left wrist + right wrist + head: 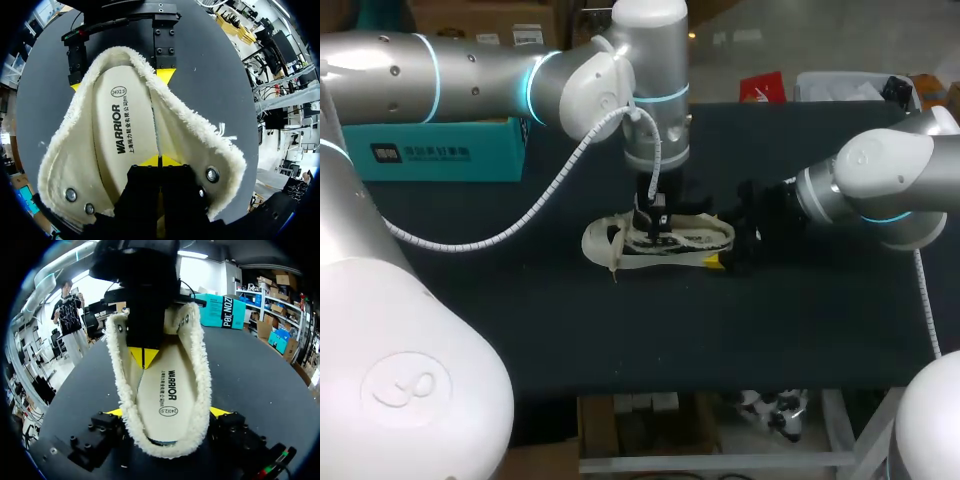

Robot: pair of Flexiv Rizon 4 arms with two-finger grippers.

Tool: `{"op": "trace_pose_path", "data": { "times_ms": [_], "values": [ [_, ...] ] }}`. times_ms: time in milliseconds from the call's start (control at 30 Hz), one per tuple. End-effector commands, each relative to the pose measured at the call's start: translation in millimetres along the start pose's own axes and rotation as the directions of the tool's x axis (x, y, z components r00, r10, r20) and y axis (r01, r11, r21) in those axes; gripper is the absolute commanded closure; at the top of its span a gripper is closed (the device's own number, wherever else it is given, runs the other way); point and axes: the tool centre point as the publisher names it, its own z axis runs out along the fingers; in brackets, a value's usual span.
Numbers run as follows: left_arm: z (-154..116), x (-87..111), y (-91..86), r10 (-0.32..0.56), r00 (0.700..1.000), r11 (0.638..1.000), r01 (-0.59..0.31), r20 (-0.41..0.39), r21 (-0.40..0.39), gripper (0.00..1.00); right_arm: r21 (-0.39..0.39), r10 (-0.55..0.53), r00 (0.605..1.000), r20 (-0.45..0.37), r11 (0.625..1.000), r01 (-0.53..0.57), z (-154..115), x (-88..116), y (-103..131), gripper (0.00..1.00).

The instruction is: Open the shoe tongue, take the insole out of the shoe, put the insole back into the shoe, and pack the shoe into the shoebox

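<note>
A cream, fleece-lined shoe (695, 235) lies on the black table with its top spread wide, toe to the left. Its pale printed insole (122, 135) lies flat inside. My left gripper (653, 235) comes straight down into the shoe. Its yellow tips (160, 161) are shut together and rest on the insole's edge near the front; I cannot tell whether they pinch anything. My right gripper (167, 412) straddles the heel, one yellow finger (116, 412) against each side of the fleece rim (197, 365). The teal shoebox (440, 150) stands at the back left.
A red packet (762, 88) and a white bin (840, 85) sit at the table's far right edge. The table's front edge (620, 385) runs well below the shoe, with bare black surface (570, 330) in between.
</note>
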Motion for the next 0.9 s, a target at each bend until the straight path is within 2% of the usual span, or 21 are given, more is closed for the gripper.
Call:
{"op": "trace_pose_path", "data": {
  "times_ms": [33,167,267,433,533,633,800,900],
  "values": [
    [10,11.2,0.6,-0.008,1.000,1.000,0.008,0.025,-0.009,1.00,-0.002,0.000,1.000,0.000,1.000,0.000,2,0,-3,1.00],
    [18,9.7,1.3,-0.033,0.998,0.999,0.034,0.053,-0.008,1.00,-0.002,0.000,1.000,0.000,1.000,0.000,2,0,-3,1.00],
    [25,7.1,0.6,-0.045,0.997,0.999,0.046,0.064,-0.007,0.87,-0.002,0.000,1.000,0.000,1.000,0.000,2,0,-3,1.00],
    [35,1.6,0.6,-0.063,0.994,0.998,0.063,0.084,-0.001,0.85,-0.002,0.000,1.000,0.000,1.000,0.000,2,0,-3,1.00],
    [40,-1.7,0.7,-0.068,0.993,0.998,0.069,0.092,-0.001,0.78,-0.002,0.000,1.000,0.000,1.000,0.000,2,0,-3,1.00],
    [42,-2.0,-1.4,-0.069,0.990,0.998,0.070,0.120,0.000,0.78,-0.002,0.000,1.000,0.000,1.000,0.000,2,0,-3,1.00],
    [51,-3.6,-7.1,-0.058,0.987,0.998,0.061,0.152,-0.017,0.71,-0.002,0.000,1.000,0.000,1.000,0.000,2,0,-3,1.00],
    [58,-7.3,-8.3,-0.065,0.981,0.997,0.069,0.185,-0.019,0.73,-0.002,0.000,1.000,0.000,1.000,0.000,2,0,-3,1.00]
  ]
}}
